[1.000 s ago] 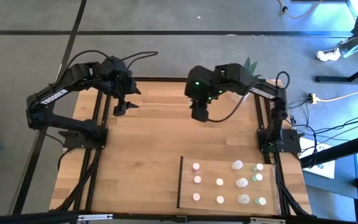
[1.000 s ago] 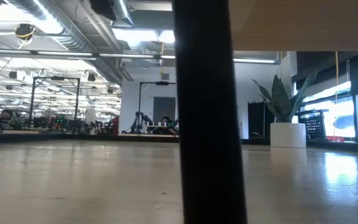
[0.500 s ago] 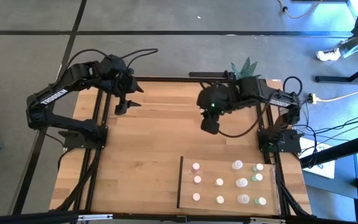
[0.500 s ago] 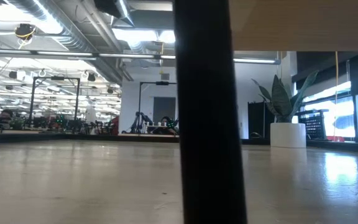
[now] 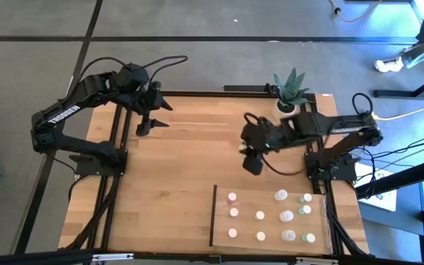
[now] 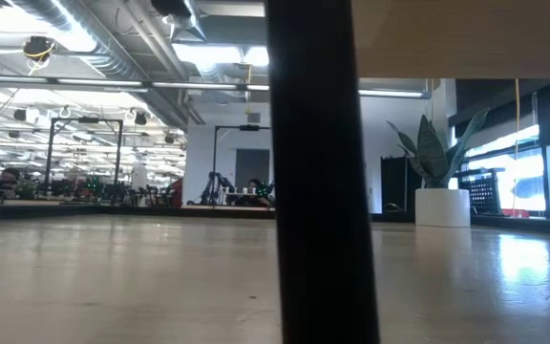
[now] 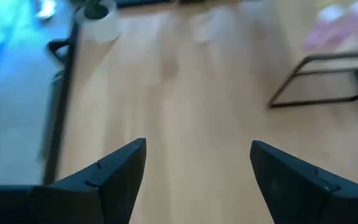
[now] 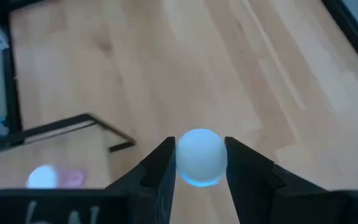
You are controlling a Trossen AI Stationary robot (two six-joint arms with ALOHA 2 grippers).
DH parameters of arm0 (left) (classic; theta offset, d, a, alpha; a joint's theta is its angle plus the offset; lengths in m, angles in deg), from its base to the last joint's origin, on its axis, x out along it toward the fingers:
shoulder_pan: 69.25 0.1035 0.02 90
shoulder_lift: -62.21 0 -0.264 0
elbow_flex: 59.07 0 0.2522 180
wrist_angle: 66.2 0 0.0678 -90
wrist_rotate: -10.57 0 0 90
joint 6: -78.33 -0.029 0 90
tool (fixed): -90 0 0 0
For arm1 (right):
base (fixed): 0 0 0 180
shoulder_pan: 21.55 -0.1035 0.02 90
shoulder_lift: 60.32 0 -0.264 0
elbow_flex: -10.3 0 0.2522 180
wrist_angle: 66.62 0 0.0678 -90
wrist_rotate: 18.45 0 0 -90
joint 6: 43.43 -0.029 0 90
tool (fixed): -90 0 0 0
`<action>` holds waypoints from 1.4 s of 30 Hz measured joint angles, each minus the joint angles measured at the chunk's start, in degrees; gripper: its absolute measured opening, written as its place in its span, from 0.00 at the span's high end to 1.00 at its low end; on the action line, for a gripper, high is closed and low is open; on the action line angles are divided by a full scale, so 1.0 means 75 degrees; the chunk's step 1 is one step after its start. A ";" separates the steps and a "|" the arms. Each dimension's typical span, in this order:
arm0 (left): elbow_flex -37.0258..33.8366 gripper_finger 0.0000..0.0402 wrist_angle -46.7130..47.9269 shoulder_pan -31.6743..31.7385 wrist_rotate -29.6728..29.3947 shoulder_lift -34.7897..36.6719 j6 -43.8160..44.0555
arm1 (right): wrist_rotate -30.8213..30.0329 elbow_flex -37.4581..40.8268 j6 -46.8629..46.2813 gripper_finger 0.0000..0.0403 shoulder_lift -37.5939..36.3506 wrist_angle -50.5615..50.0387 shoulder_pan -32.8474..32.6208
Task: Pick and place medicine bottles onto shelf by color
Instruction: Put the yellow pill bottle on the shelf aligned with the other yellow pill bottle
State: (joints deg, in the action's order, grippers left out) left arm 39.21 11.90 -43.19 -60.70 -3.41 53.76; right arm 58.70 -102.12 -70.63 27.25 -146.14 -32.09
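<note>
the right gripper point(image 5: 253, 163), which a second ago hung at the upper middle of the overhead frame, has swung down and to the right and now sits just above the top left corner of the shelf point(image 5: 221, 215); its arm has folded back, uncovering the potted plant point(image 5: 288, 90) at the table's top edge; by the look of it a carry toward the shelf is under way; the right fingers point(image 8: 156, 168) are clamped on a whitish medicine bottle point(image 8: 200, 155) with a bluish lower rim, one pad on each side of it; about a dozen medicine bottles point(image 5: 285, 216) already stand in rows on the shelf at the lower right; the left gripper point(image 5: 145, 125) waits at the upper left, fingers point(image 7: 118, 169) wide apart, holding nothing.
</note>
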 joint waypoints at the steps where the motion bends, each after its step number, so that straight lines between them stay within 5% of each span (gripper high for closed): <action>1: 0.0000 0.30 -0.0053 0.0000 0.0300 0.0000 0.0011 | -0.0131 0.0226 -0.0119 0.69 -0.0149 0.0122 -0.0175; 6: 0.0000 0.30 -0.0228 -0.0111 0.1633 0.0000 0.0197 | -0.0771 0.1204 -0.0739 0.69 -0.0798 0.0321 -0.1072; 19: 0.0000 0.30 -0.1847 -0.1224 0.1578 0.0000 0.1568 | -0.0715 0.3128 -0.0023 0.69 -0.2030 0.1865 -0.2823; 32: 0.0000 0.30 -0.1969 -0.2198 0.0564 -0.0003 0.2060 | 0.0962 0.4539 0.2089 0.69 -0.2449 0.4025 -0.2510; 42: 0.0000 0.30 -0.1968 -0.2334 0.0568 -0.0003 0.2063 | 0.1689 0.5389 0.2035 0.69 -0.2449 0.4958 -0.2146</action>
State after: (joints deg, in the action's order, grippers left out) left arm 39.21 -2.85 -60.69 -56.43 -3.43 69.23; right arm 71.37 -61.70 -55.37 8.89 -108.96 -48.18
